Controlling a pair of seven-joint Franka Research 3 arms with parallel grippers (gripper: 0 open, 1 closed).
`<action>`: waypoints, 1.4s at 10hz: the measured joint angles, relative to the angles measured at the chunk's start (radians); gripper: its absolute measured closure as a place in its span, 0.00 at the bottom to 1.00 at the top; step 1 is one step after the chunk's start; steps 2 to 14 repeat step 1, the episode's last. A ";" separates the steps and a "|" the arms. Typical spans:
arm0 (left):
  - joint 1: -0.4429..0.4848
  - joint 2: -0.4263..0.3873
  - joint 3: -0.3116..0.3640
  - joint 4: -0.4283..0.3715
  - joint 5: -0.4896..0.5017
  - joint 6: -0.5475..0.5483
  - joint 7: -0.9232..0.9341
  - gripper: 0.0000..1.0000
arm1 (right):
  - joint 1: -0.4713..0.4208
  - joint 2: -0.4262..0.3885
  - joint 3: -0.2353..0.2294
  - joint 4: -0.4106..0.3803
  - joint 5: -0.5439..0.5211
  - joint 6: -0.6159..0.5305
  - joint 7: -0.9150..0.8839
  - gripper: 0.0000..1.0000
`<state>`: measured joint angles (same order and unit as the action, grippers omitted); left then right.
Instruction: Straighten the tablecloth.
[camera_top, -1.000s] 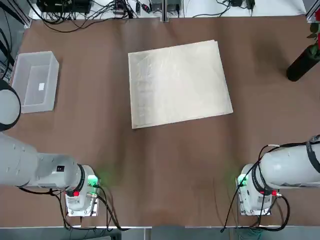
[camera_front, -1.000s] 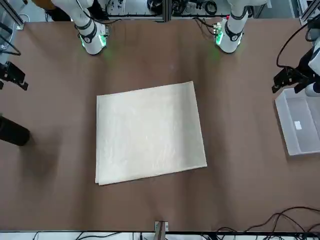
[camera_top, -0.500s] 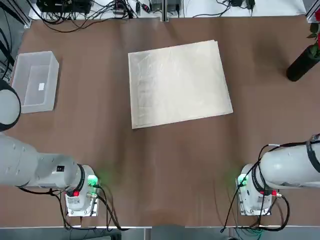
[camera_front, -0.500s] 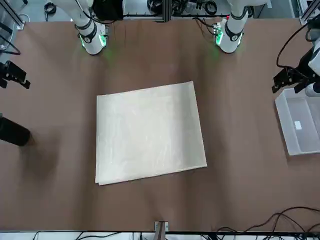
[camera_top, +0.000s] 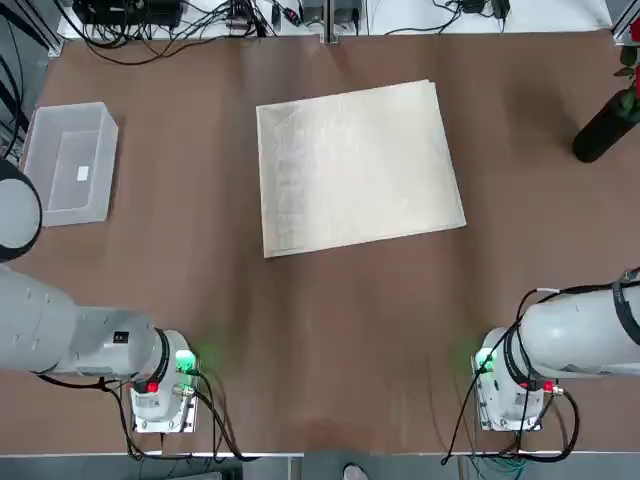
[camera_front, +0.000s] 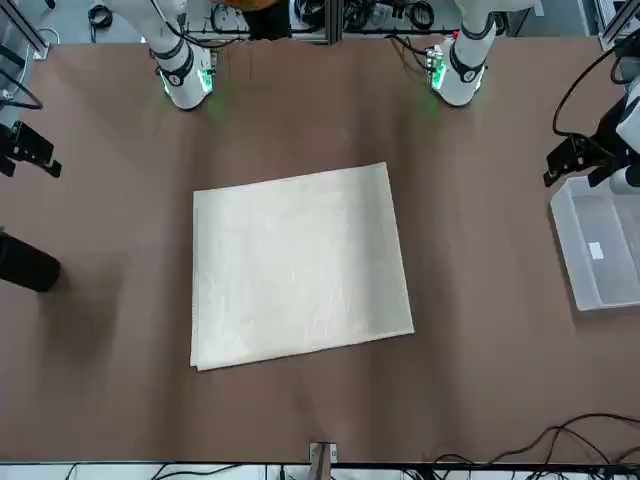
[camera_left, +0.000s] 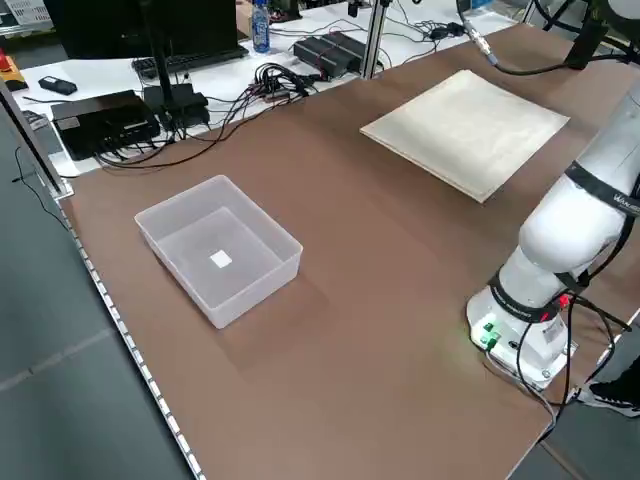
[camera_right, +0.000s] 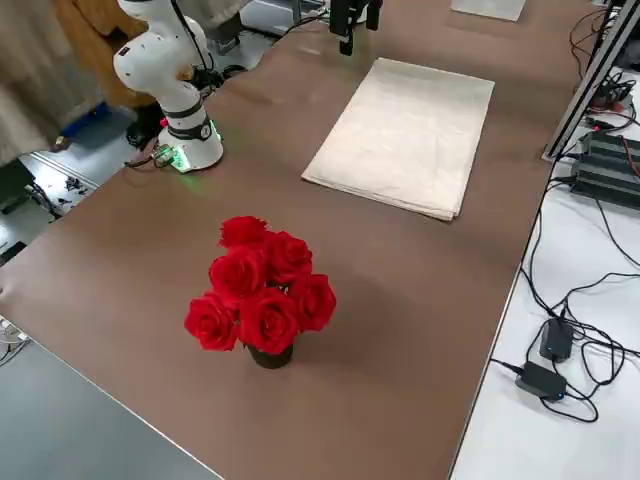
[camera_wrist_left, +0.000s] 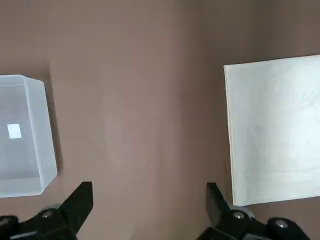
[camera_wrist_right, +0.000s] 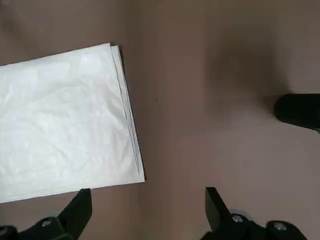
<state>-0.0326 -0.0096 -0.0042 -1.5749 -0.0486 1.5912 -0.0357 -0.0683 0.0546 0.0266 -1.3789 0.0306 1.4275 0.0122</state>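
Tablecloth (camera_top: 360, 168), folded edges skewed, bare tabletop (camera_top: 330, 340) all around.

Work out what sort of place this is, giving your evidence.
Probably a robotics lab: two white jointed robot arms are mounted at a brown-topped table, and a black flat-screen monitor stands on a white desk strewn with black cables.

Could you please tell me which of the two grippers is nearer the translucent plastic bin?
The left gripper, which hangs open near the bin; the right gripper, also open, is across the tablecloth, towards the black vase.
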 joint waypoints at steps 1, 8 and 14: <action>0.000 0.000 0.000 0.000 0.000 0.000 0.000 0.00 | 0.000 0.000 0.000 0.000 0.000 0.000 0.000 0.00; 0.000 0.000 0.000 0.000 0.000 0.000 0.000 0.00 | 0.000 0.000 0.000 0.000 0.000 0.000 0.000 0.00; 0.000 0.000 0.000 0.000 0.000 0.000 0.000 0.00 | 0.000 0.000 0.000 0.000 0.000 0.000 0.000 0.00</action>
